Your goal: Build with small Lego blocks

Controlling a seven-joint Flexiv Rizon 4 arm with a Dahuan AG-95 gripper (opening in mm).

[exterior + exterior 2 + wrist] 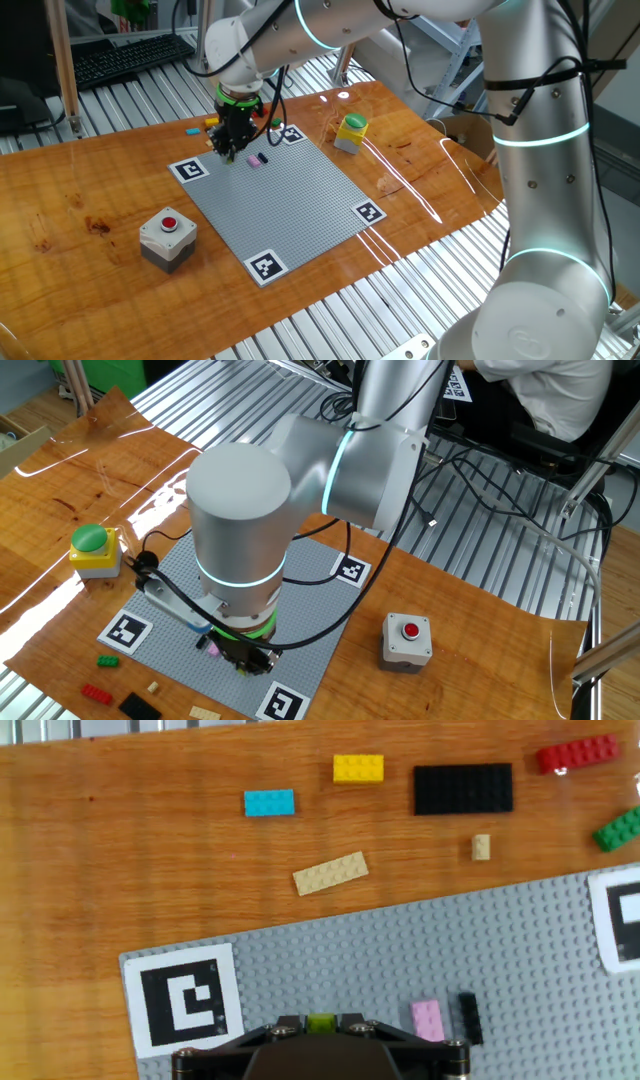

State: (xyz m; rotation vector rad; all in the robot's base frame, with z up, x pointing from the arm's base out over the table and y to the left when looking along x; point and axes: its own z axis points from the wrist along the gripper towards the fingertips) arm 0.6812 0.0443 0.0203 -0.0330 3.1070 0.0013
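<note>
My gripper (322,1026) is shut on a small green Lego block (322,1020), held just above the far-left part of the grey studded baseplate (400,960). A pink block (427,1018) and a thin black block (468,1016) sit on the plate just right of the gripper. Loose blocks lie on the wood beyond the plate: cyan (269,803), yellow (358,768), a wide black plate (463,788), red (577,754), green (620,828), a tan plate (330,873) and a tiny tan piece (481,846). In one fixed view the gripper (228,150) hangs over the plate's far corner.
A grey box with a red button (168,238) stands by the plate's left side. A yellow box with a green round top (351,133) stands to the plate's right. Marker tags (185,995) sit at the plate's corners. The arm's large body (240,520) overhangs the plate.
</note>
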